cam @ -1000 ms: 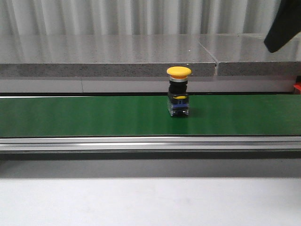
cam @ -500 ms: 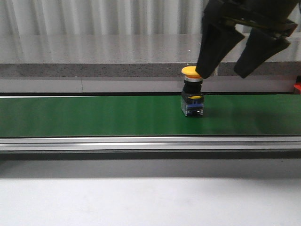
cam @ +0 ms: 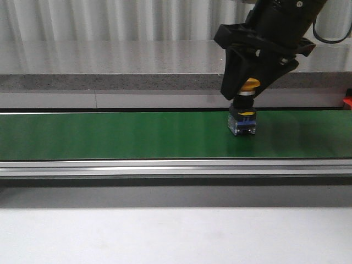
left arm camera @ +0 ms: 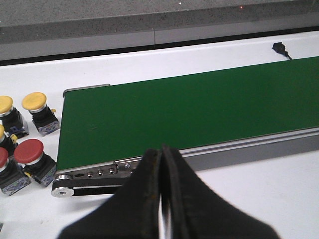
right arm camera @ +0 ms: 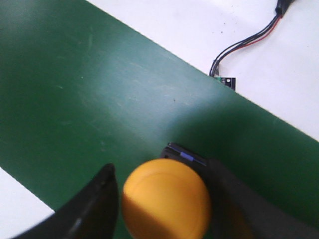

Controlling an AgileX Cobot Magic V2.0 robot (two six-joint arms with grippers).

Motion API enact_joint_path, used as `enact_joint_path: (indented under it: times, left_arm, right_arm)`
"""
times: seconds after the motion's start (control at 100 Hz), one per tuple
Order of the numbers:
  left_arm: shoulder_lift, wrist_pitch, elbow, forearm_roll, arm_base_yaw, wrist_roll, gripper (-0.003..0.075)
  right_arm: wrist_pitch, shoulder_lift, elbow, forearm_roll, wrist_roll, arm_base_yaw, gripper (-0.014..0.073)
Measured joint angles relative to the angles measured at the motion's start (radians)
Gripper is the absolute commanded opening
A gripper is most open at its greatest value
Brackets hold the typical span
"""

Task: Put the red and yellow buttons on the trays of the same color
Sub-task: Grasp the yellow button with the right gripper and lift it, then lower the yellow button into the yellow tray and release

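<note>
A yellow button [cam: 242,121] with a yellow mushroom cap and a black and blue base stands upright on the green conveyor belt [cam: 110,135]. My right gripper [cam: 248,88] is lowered over it, open, with one finger on each side of the cap. In the right wrist view the cap [right arm camera: 167,201] fills the space between the fingers of that gripper [right arm camera: 163,206]. My left gripper [left arm camera: 160,155] is shut and empty above the white table near the belt's end. Three yellow buttons [left arm camera: 34,102] and two red buttons [left arm camera: 29,152] stand there. The trays are out of view.
A grey stone ledge [cam: 126,69] runs behind the belt. An aluminium rail [cam: 165,166] edges the belt's front. A wired connector [right arm camera: 224,79] lies on the white table beside the belt. A small black plug [left arm camera: 280,48] lies beyond the belt.
The yellow button has ridden the belt to the right. My right gripper has come down from the upper right and now straddles the button's cap.
</note>
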Motion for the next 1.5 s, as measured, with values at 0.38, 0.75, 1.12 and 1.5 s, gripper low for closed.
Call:
enact_joint_path:
  times: [0.38,0.75,1.12,1.5]
  left_arm:
    - [0.0,0.0,0.0,0.0,0.0,0.0,-0.0021]
    - [0.0,0.0,0.0,0.0,0.0,0.0,-0.0021]
    - [0.0,0.0,0.0,0.0,0.0,0.0,-0.0021]
    - [0.0,0.0,0.0,0.0,0.0,0.0,-0.0021]
  right_arm:
    - [-0.034,-0.067,0.038,0.008,0.023,-0.018,0.0215]
    - [-0.049,-0.286,0.185,0.01,0.056,-0.253,0.0215]
    - [-0.014,-0.388,0.262,0.01,0.077,-0.604,0.0215]
    - [-0.047,-0.376,0.316,0.01,0.217,-0.886,0.0215]
